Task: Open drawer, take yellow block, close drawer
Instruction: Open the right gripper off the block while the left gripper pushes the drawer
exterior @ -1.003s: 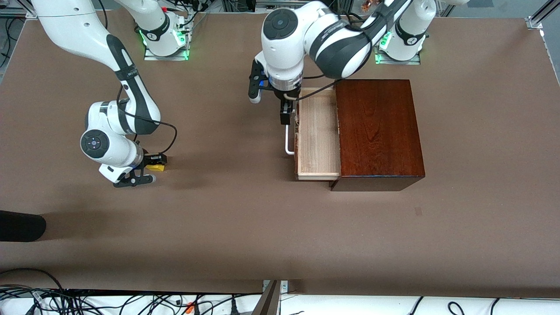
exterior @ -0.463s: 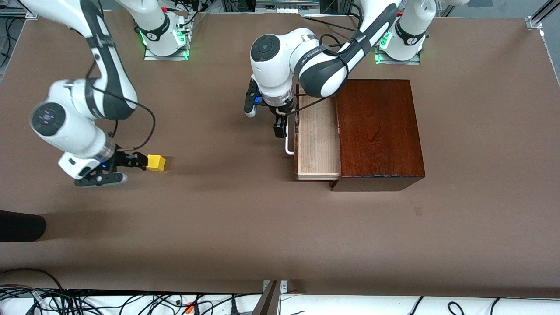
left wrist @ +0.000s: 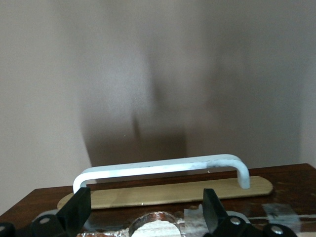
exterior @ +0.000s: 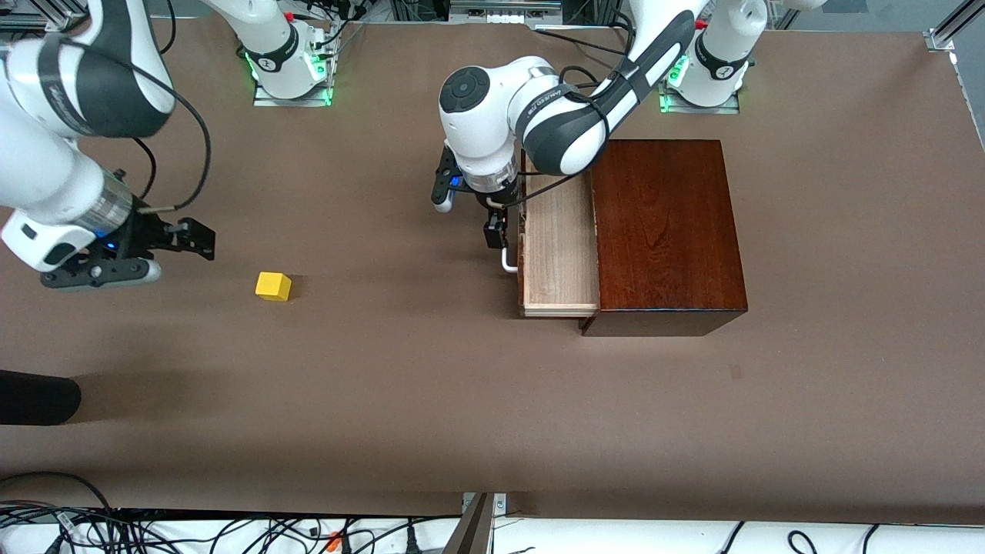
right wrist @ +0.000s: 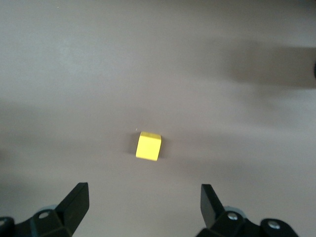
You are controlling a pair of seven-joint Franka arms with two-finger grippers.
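The yellow block (exterior: 273,286) (right wrist: 148,146) rests alone on the brown table, toward the right arm's end. My right gripper (exterior: 198,238) (right wrist: 143,202) hangs open above the table beside the block, nothing between its fingers (right wrist: 76,200). The drawer (exterior: 560,246) stands pulled out of the dark wooden box (exterior: 666,231), and its pale inside looks bare. My left gripper (exterior: 495,231) (left wrist: 146,210) sits at the drawer's front, over the white handle (exterior: 508,261) (left wrist: 163,168). Its fingers (left wrist: 79,210) stand wide apart and grip nothing.
A dark rounded object (exterior: 38,396) lies at the right arm's end of the table. Cables (exterior: 231,535) run along the edge nearest the front camera. A small dark mark (exterior: 736,372) is on the table nearer the camera than the box.
My right gripper has let go of the yellow block, risen and drawn away toward the right arm's end; the block stays on the table. My left gripper has come down toward the handle.
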